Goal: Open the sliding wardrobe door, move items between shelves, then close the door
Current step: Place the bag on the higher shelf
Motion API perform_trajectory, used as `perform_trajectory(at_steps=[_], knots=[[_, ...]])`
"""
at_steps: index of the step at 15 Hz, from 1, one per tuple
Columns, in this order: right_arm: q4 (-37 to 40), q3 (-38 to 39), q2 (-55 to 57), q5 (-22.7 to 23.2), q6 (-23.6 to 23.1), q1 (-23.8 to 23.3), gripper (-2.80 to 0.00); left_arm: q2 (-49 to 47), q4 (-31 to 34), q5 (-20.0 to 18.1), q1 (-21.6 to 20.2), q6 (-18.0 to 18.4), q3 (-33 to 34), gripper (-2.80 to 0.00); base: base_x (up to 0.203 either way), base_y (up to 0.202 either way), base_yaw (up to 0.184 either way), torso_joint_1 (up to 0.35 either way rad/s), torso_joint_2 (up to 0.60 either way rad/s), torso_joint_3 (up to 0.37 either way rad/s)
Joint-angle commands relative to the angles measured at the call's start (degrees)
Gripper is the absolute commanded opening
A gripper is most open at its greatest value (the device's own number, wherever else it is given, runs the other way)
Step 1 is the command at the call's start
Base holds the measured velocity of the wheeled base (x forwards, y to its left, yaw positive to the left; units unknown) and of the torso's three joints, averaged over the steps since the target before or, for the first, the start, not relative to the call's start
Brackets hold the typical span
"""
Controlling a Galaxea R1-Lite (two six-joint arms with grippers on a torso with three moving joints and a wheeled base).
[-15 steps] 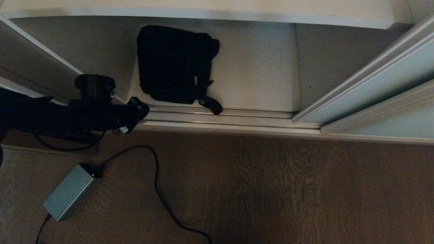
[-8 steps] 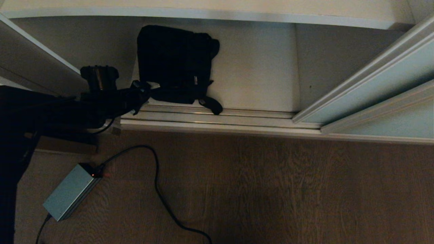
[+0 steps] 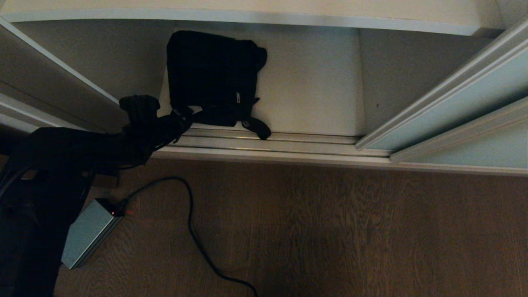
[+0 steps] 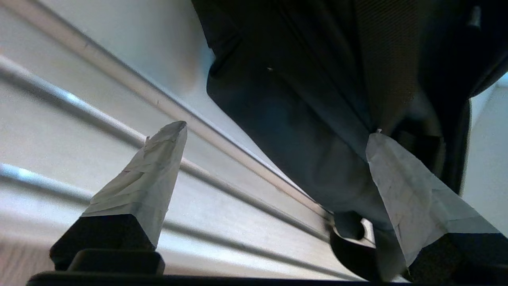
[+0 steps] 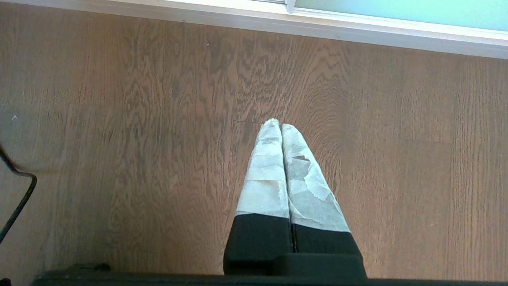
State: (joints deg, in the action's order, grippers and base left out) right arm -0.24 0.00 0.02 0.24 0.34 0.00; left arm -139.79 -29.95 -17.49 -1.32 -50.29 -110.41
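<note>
The black bag lies flat on the white bottom shelf of the wardrobe, one strap loop hanging over the floor track. My left gripper is at the bag's near left corner, low over the track. In the left wrist view it is open: one fingertip stands over the track and the other against the bag, nothing gripped. The sliding wardrobe door stands slid to the right. My right gripper is shut on nothing above the wooden floor.
The grooved metal track runs along the wardrobe's front. An upper shelf edge overhangs the bag. A grey power brick and its black cable lie on the wood floor at the left.
My left arm has reached forward and to the right, from the wardrobe's left side panel to the bag's near corner, and its jaws have opened wider. The bag has not moved.
</note>
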Motion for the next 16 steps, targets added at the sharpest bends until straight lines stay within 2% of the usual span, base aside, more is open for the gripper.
perform_trajectory(at_steps=[1, 3, 7, 11, 16], knots=[[0.0, 0.0, -0.2, 0.0, 0.0, 0.0, -2.8, -3.0, -6.1, -0.6, -0.1, 0.5, -0.6, 0.0, 0.0, 0.0, 0.0, 0.0, 0.0, 0.0], [0.0, 0.0, -0.2, 0.0, 0.0, 0.0, -2.8, -3.6, -11.0, -1.1, -0.2, 0.7, -0.6, 0.0, 0.0, 0.0, 0.0, 0.0, 0.0, 0.0], [0.0, 0.0, -0.2, 0.0, 0.0, 0.0, -2.8, -5.2, -13.1, -5.1, -0.4, 0.7, -0.9, 0.0, 0.0, 0.0, 0.0, 0.0, 0.0, 0.0], [0.0, 0.1, -0.2, 0.0, 0.0, 0.0, -2.8, -8.0, -17.9, -4.9, -0.4, 3.1, -0.9, 0.0, 0.0, 0.0, 0.0, 0.0, 0.0, 0.0], [0.0, 0.0, -0.2, 0.0, 0.0, 0.0, -2.8, -8.5, -25.8, -5.3, -0.7, 2.7, -1.3, 0.0, 0.0, 0.0, 0.0, 0.0, 0.0, 0.0]])
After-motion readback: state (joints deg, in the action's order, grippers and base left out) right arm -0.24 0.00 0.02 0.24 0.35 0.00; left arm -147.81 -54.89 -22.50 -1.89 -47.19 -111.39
